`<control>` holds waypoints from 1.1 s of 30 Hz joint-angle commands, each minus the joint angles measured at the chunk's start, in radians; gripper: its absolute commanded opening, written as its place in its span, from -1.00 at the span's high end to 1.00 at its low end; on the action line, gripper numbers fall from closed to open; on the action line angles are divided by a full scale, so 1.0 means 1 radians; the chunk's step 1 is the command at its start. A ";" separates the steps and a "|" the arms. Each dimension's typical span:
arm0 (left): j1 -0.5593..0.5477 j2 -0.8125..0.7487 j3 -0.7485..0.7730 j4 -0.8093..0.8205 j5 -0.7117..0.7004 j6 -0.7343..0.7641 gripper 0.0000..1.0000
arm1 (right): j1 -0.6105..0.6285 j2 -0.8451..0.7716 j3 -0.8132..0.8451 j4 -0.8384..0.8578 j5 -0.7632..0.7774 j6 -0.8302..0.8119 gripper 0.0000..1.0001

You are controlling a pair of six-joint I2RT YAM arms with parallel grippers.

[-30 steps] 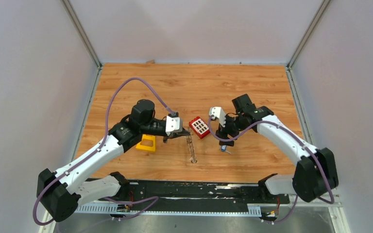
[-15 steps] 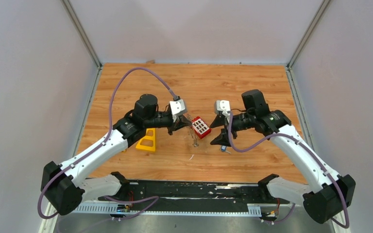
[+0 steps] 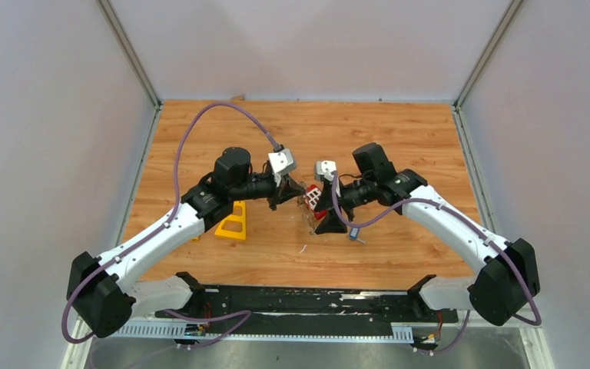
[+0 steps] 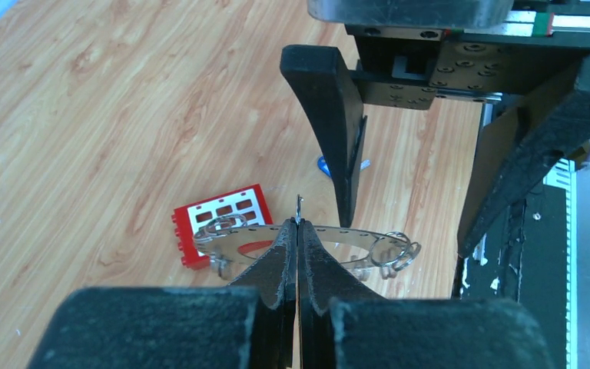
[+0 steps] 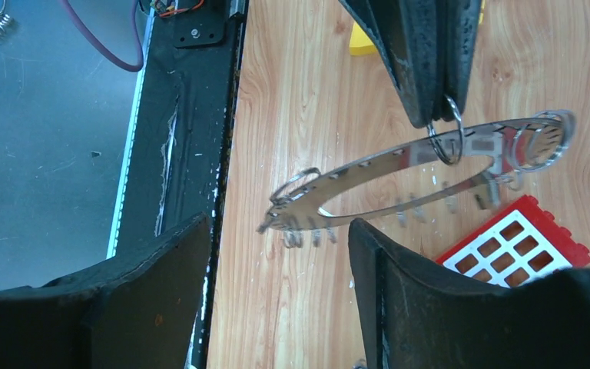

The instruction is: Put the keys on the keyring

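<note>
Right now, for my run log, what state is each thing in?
left gripper, shut on the keyring
right gripper, open, by the keyring's free end
keyring, held above the table
red block, flat on table
blue key, loose on table
yellow frame, on table

The keyring (image 5: 384,164) hangs between left hand (image 4: 298,228) and right hand (image 5: 276,229), above the block (image 4: 227,211).

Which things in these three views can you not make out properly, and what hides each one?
Blue-headed key: left wrist view, mostly behind a black right finger; tiny from above.
Red block with white squares: right wrist view, cut by a finger.
Yellow triangular frame: right wrist view, only a corner beside the left fingers.
Black-headed key: seen in no view.
</note>
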 commanded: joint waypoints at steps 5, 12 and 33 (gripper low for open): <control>0.004 -0.008 0.042 0.076 -0.059 -0.056 1.00 | 0.017 0.031 -0.001 0.092 0.016 0.067 -0.28; 0.004 -0.005 0.046 0.080 -0.073 -0.065 1.00 | 0.024 0.054 -0.003 0.149 0.094 0.126 -0.17; 0.004 -0.022 0.027 0.067 -0.142 0.009 1.00 | 0.024 -0.029 -0.019 0.155 0.165 0.079 1.00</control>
